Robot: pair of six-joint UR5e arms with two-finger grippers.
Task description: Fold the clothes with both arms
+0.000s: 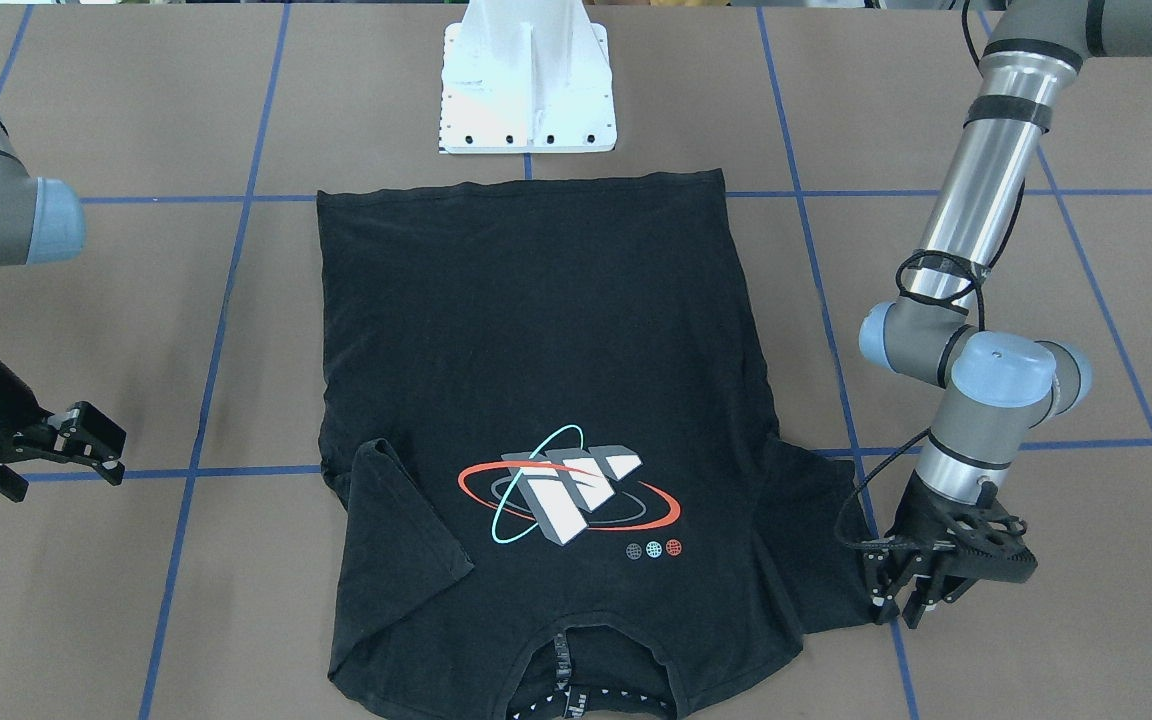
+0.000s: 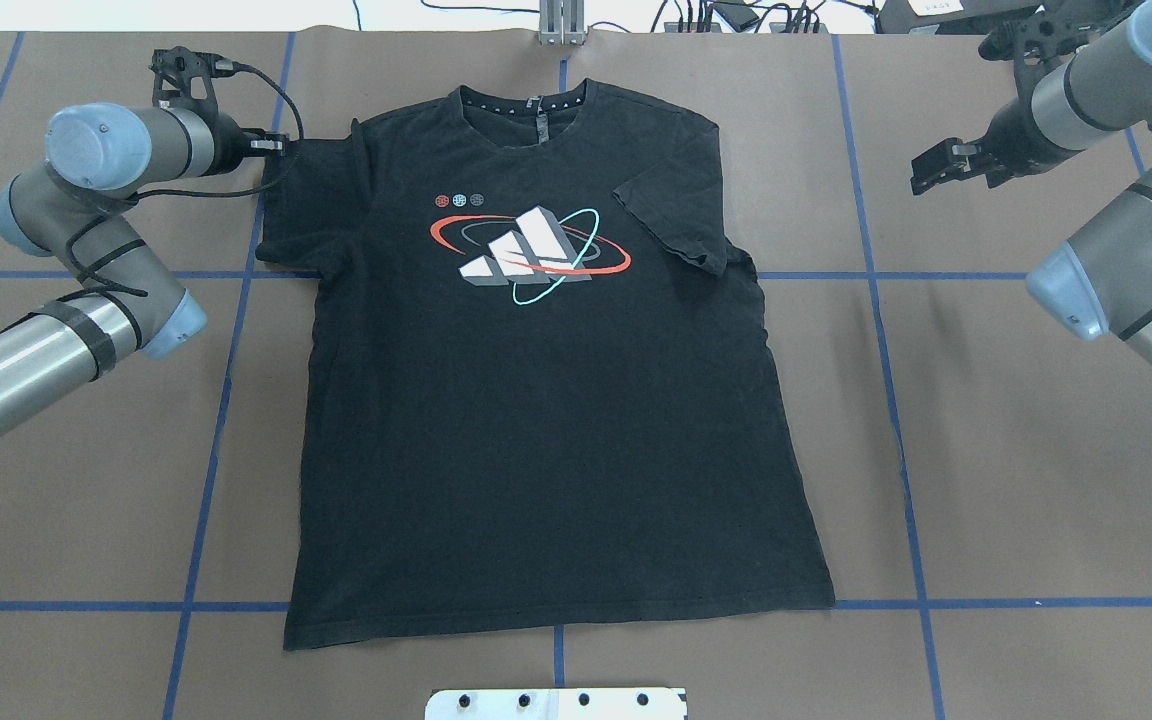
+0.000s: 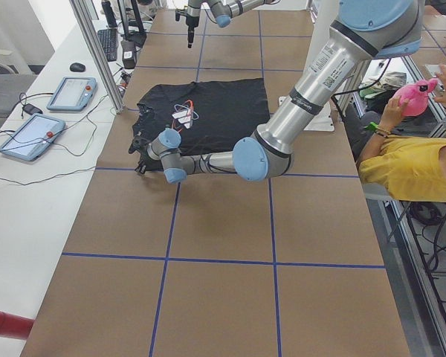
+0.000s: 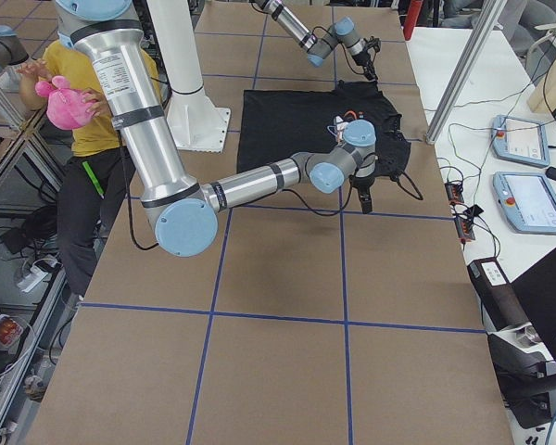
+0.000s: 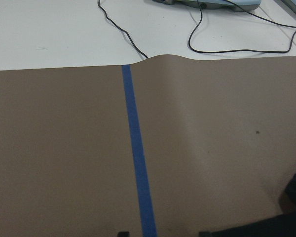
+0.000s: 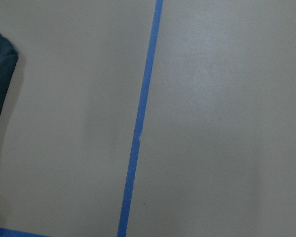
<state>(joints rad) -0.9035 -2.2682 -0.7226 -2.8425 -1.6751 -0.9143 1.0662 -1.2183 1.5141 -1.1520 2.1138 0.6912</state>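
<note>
1. Brown table (image 1: pixel 1086 250), blue tape lines (image 1: pixel 156 199), beneath left pincer (image 1: pixel 901 610) and right pincer (image 1: pixel 114 455).
2. White mount base (image 1: pixel 528 110): well apart, between them.
3. Two tablets (image 3: pixel 30 135) on white bench (image 3: pixel 30 201) beyond left pincer.
4. Person in yellow (image 3: pixel 409 167), pink toy (image 3: pixel 416 95) in hand, far behind both.

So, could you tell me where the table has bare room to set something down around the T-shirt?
Bare table flanks the T-shirt: one patch between it and the right arm, one between it and the left arm. Crowded: the spread sleeve, where the half-open left gripper sits, and the hem by the white mount base.
</note>
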